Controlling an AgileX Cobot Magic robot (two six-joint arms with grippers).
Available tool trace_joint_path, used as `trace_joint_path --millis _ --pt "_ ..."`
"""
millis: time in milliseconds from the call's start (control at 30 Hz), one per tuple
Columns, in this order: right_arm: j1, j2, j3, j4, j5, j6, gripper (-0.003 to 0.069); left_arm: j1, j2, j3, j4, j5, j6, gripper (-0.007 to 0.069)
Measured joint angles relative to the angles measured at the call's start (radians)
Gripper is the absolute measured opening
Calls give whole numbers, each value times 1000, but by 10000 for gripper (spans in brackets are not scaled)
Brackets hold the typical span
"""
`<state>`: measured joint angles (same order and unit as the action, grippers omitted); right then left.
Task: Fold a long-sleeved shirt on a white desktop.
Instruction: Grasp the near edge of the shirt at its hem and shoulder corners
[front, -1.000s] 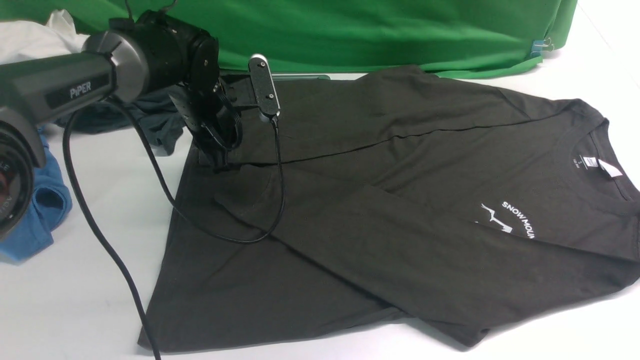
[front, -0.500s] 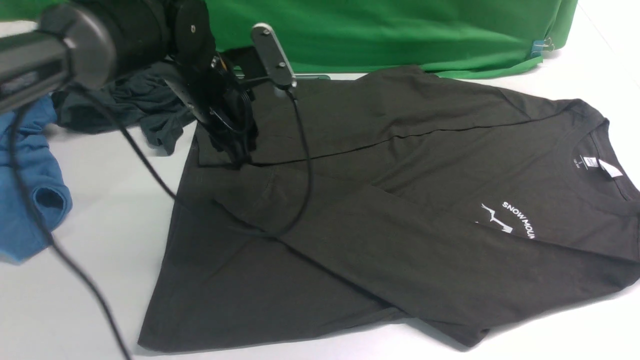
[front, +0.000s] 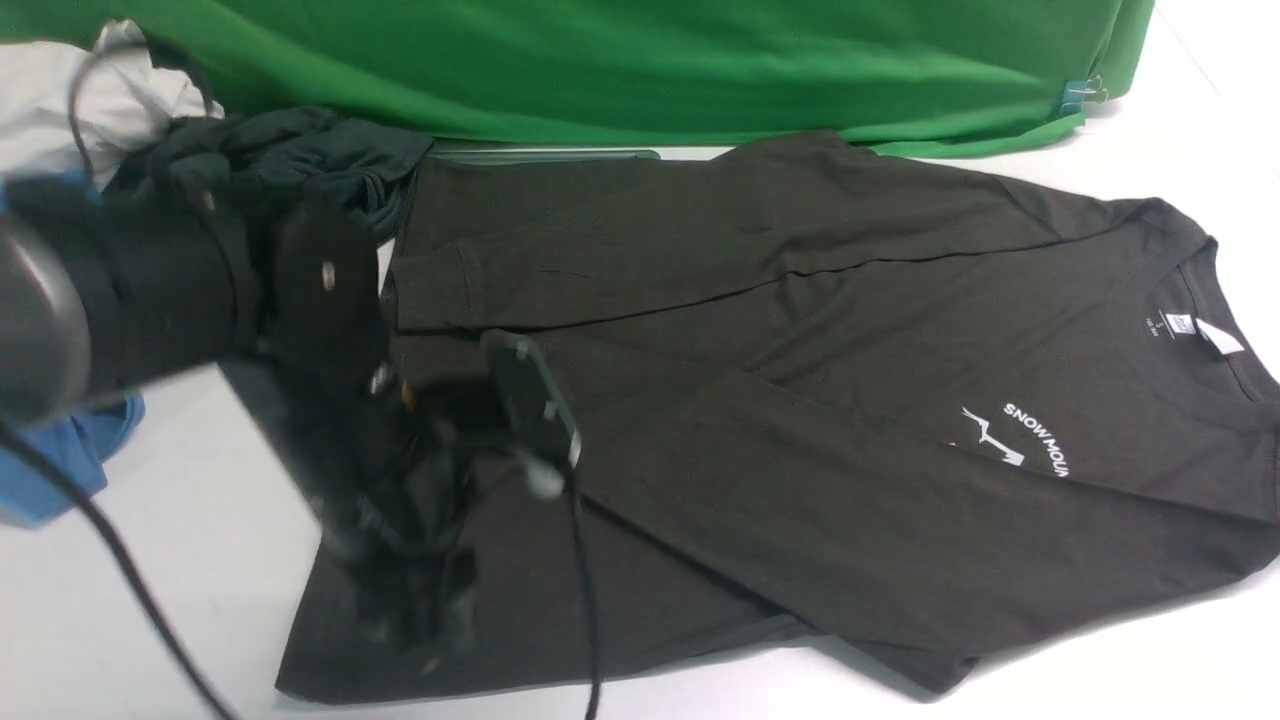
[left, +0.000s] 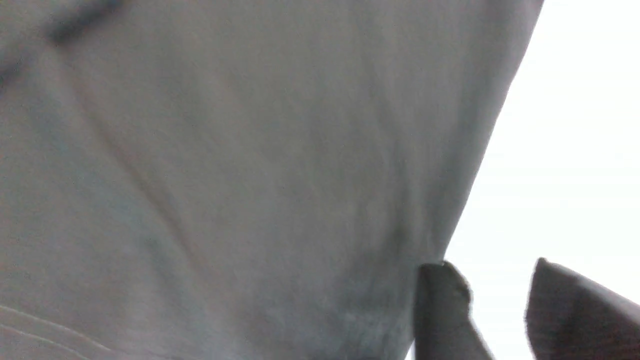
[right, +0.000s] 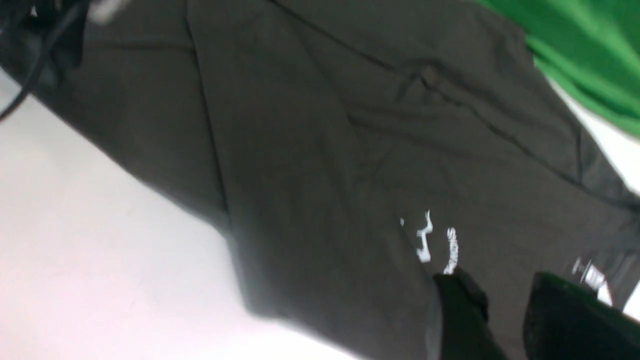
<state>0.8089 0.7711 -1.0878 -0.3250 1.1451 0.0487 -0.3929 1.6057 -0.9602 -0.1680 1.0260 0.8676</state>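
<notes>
The long-sleeved shirt (front: 800, 400) lies flat and print-up on the white bench (front: 1150, 680). Its collar points to your right arm's side and its hem to the left. Both sleeves are laid across the body, so I judge the step in hand to be the crosswise fold, hem toward collar.

That would explain the arms' places. The left gripper (front: 410, 590) is low over the near hem corner, and the right one is by the chest end.

The front view smears the left gripper into a dark blur, so you cannot read its fingers there. The left wrist view settles it: the fingers (left: 445, 310) are parted at the cloth's edge, with only bare bench between them.

The right gripper (right: 497, 280) is absent from the front view. Its own camera shows it spread and empty above the shirt, near the white print (right: 435, 240).

A dark grey garment (front: 300, 150) lies just beside the far hem corner. Take care it is not gathered in.
</notes>
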Motion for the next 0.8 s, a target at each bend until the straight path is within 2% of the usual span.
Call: trace_joint_path --millis 67,100,167,267,400,567,733,800 --pt "0 0 0 1 -16 -5 199 0 -1 63 51 -67 29 432" --pt "0 0 0 1 -17 -5 199 0 -1 74 64 -74 30 440" --pt "0 0 0 8 -23 -6 199 0 -1 134 145 -174 44 535" --pt "0 0 0 10 -24 -6 199 1 -1 178 209 -233 42 565" --pt "0 0 0 16 -25 -6 199 1 -1 215 282 -243 40 550" --pt "0 0 0 33 -27 -9 199 1 -2 218 306 -217 40 514" --pt "0 0 0 40 -29 -25 199 1 -4 228 357 -216 32 509" --pt "0 0 0 40 -30 -30 199 1 -11 239 411 -230 17 495"
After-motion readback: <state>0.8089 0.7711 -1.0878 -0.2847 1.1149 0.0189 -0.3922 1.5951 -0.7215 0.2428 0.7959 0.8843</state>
